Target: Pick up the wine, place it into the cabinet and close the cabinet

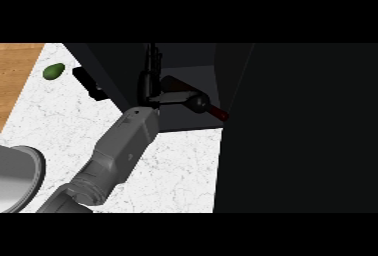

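The wine lies inside the cabinet, beside your left hand; whether that hand grips it, you cannot tell. Closing remains.

The counter looks like white veined stone, the cabinet matt black, the side strip wood

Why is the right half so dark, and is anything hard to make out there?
Head view: the black cabinet fills that side, unlit; the black left hand blends into its shadowed inside; the wine bottle shows mainly by its red top; the white counter is evenly bright.
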